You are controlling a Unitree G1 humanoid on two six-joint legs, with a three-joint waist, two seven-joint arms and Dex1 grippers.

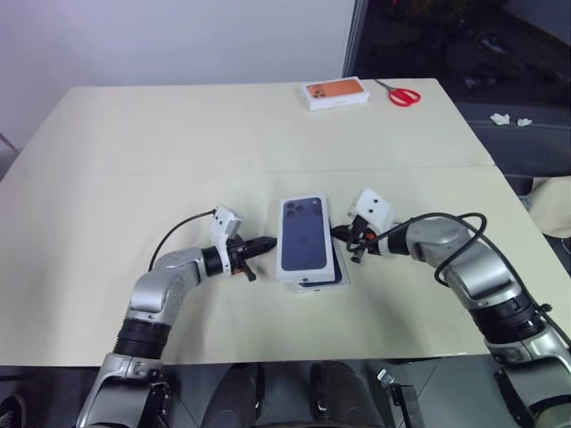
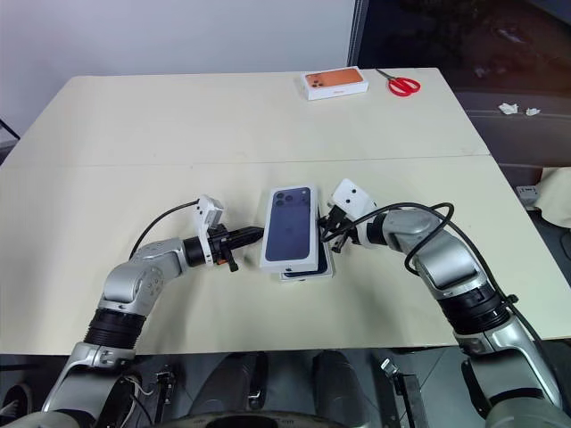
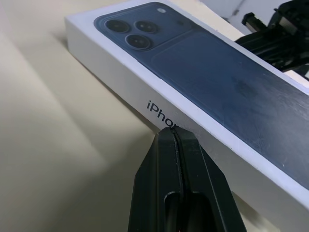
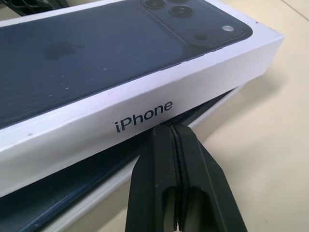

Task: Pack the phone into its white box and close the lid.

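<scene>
The lid (image 1: pixel 303 234), white with a dark blue phone picture on top, lies slightly askew over the white box (image 1: pixel 319 284), whose near end sticks out from under it. In the right wrist view a dark strip of the phone (image 4: pixel 58 193) shows under the lid, inside the box's white rim (image 4: pixel 96 195). My left gripper (image 1: pixel 268 242) is shut, its tip against the lid's left side wall (image 3: pixel 145 92). My right gripper (image 1: pixel 340 234) is shut too, its tip at the lid's right side, level with the gap under it.
A white box with an orange phone picture (image 1: pixel 336 93) and red scissors (image 1: pixel 403 94) lie at the table's far right edge. A seam (image 1: pixel 178 171) runs across the beige table. Bare tabletop lies all around the boxes.
</scene>
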